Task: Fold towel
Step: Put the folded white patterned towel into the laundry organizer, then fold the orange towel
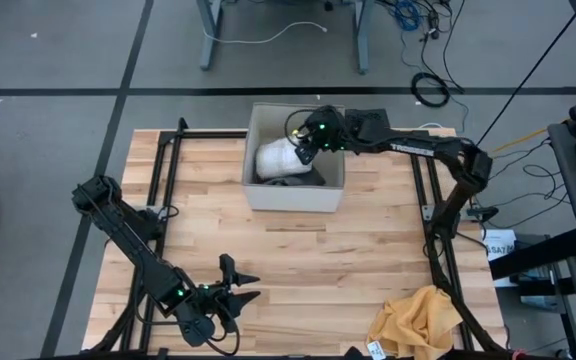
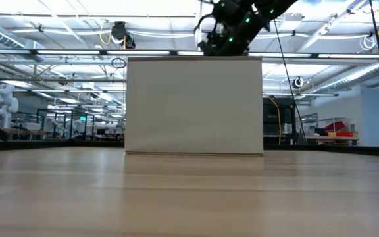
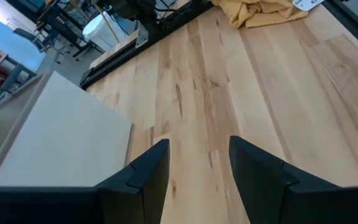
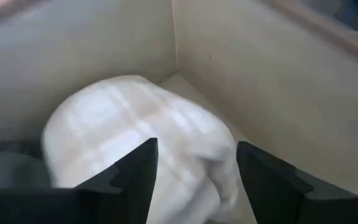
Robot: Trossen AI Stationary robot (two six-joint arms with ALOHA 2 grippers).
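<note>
Step in hand: by my reading, a folded white towel [image 1: 280,157] is being put away in the box [image 1: 294,196] at the far middle of the table [image 1: 298,260]; the fold on this piece looks finished.
Right gripper [image 1: 311,140]: over the box's open top, reaching in from the right side; in the right wrist view its two dark fingers [image 4: 135,168] stand spread with the white bundle just beyond them, and nothing is clamped between them, so it reads as released.
White towel: a rounded bundle sitting inside the box, toward its left wall, with something darker beside it that is too hidden to name.
Left gripper [image 1: 230,290]: waits near the front edge of the table, well apart from the box, fingers parted and empty above bare wood.
Yellow cloth [image 1: 416,320]: a crumpled heap at the front right corner of the table, unfolded.
Next move, as a judgement: the right arm needs to lift straight up clear of the box walls without dragging the bundle, then turn to the yellow cloth, which probably wants spreading flat before any fold.
Risk: a fingertip catching a loose edge could undo the bundle.
</note>
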